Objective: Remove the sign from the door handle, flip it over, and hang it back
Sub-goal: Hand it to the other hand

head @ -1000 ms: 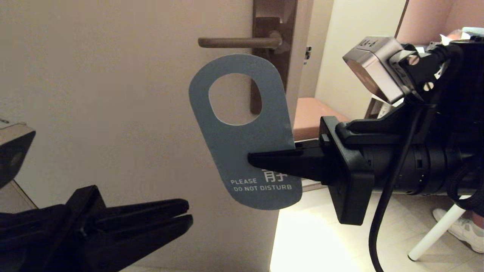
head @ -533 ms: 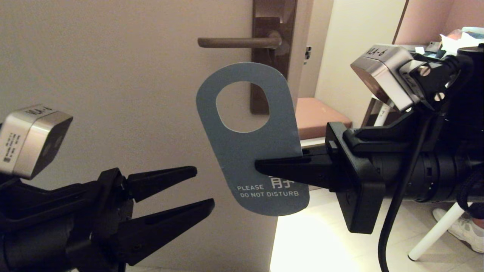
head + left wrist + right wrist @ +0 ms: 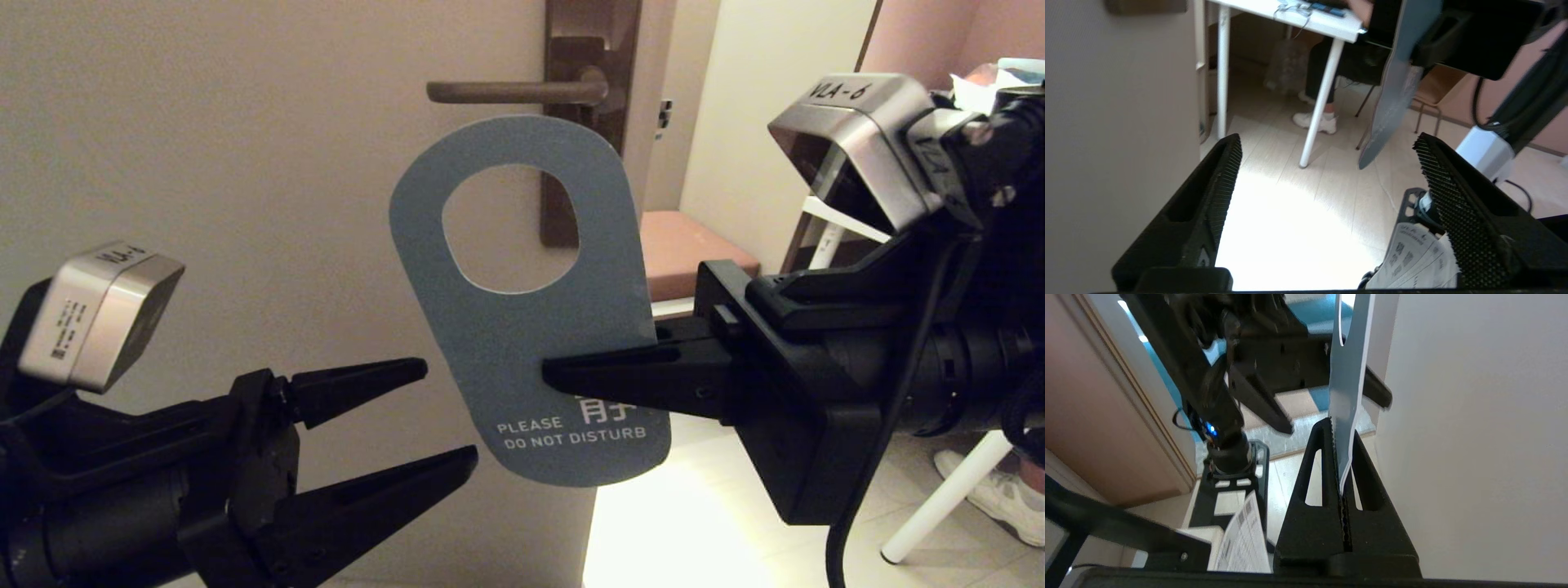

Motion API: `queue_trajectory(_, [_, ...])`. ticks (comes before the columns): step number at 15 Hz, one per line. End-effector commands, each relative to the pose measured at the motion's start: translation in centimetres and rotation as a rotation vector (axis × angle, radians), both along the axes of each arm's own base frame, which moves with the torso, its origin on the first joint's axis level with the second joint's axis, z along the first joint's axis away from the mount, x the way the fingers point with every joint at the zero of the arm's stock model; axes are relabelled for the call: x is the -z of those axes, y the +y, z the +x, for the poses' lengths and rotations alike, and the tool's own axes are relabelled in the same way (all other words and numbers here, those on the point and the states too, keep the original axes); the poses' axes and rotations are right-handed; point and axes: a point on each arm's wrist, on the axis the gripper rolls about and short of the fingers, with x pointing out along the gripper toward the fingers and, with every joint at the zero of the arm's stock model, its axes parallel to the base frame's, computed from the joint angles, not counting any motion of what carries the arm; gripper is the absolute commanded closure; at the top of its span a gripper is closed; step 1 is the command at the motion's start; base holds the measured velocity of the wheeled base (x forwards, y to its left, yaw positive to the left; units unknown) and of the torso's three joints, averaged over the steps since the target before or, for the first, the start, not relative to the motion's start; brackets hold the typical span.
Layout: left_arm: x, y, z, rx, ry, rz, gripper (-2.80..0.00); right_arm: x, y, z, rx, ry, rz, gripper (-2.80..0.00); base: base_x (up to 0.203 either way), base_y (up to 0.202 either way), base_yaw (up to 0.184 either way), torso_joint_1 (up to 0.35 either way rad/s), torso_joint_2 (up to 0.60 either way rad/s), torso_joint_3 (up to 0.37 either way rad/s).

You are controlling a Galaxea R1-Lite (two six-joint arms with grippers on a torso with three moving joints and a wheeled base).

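- Head view shows my right tool (image 3: 549,374) clenched on the sign (image 3: 522,327), pinching its lower right edge just above the "PLEASE DO NOT DISTURB" lettering; the blue face looks toward me.
- The sign hangs in the air, off the door handle (image 3: 510,91), its rounded top just below the lever and near the door (image 3: 245,163), with the big hole upward.
- My left tool (image 3: 449,416) sits low on the left with its jaws spread and nothing between them, its tips just short of the sign's lower left edge.
- I judge the sign light, thin and fairly stiff card, smooth enough to slip or swivel in a narrow pinch; the right wrist view shows it edge-on and straight.
- For a handover I would take the lower left margin, opposite the right tool, clear of the hole.
- Room is tight on the far side, where the door lies close behind the card, and above, where the lever juts leftward from its plate (image 3: 589,49). Open air lies on the near side and below, so any turning should swing toward me.
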Motion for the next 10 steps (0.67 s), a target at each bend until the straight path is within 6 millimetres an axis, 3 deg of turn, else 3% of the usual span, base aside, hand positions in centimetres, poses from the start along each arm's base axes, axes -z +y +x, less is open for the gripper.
queue_trajectory(1, [-0.1,-0.1,0.0,0.008,-0.008,-0.009,-2.8,0.2,0.6,0.6,-0.009,-0.003,0.007,0.0,0.0,0.0,0.0,0.0,0.0,0.0])
queue_trajectory(5, [-0.2,-0.1,0.0,0.012,0.01,-0.024,-2.8,-1.1,1.5,1.1,-0.038,0.075,0.129,0.0,0.0,0.0,0.0,0.0,0.0,0.0])
queue_trajectory(10, [-0.8,-0.4,0.3,0.029,0.025,-0.068,-2.8,-0.8,2.1,1.6,-0.069,0.113,0.148,0.0,0.0,0.0,0.0,0.0,0.0,0.0])
